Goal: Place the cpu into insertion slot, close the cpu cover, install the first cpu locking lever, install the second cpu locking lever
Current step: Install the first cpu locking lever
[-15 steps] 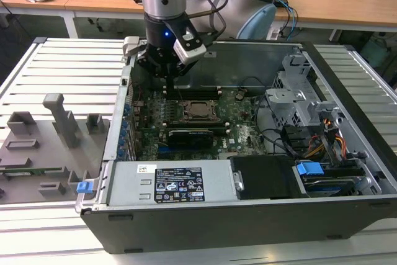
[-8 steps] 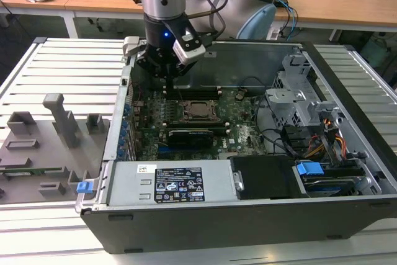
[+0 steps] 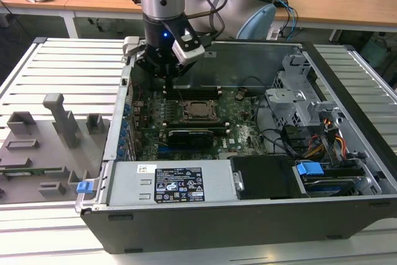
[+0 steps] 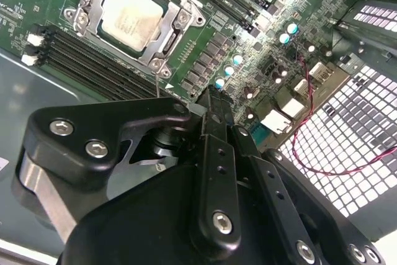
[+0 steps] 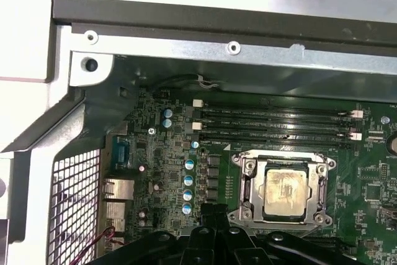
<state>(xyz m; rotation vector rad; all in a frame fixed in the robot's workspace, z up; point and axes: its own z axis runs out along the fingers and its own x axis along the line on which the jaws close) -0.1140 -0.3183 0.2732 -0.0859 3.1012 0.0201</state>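
**Operator:** Where is the cpu?

**Spotter:** Your cpu (image 5: 284,192) sits in the slot (image 5: 285,217) with its pale metal top facing up. The cover (image 5: 248,184) lies flat around it, so you see the chip through the square window.

**Operator:** And around the slot?

**Spotter:** You have the green board (image 3: 239,122) under it. Black memory slots (image 5: 273,122) run between the cover and the far wall of the case (image 3: 248,215). A row of blue capacitors (image 5: 187,181) stands just beside the cover, on the side toward the rear ports.

**Operator:** Where's my end effector?

**Spotter:** In the exterior view your end effector (image 3: 168,85) hangs over the far edge of the board. It is near the memory slots, toward the exterior view's left, and apart from the cpu. Its fingers (image 4: 214,128) are pressed together into one narrow tip. That tip does not touch the board.

**Operator:** Outside the case?

**Spotter:** The case rests on your slatted worktop (image 3: 68,66). Grey fixtures (image 3: 59,116) sit on it at the exterior view's left.
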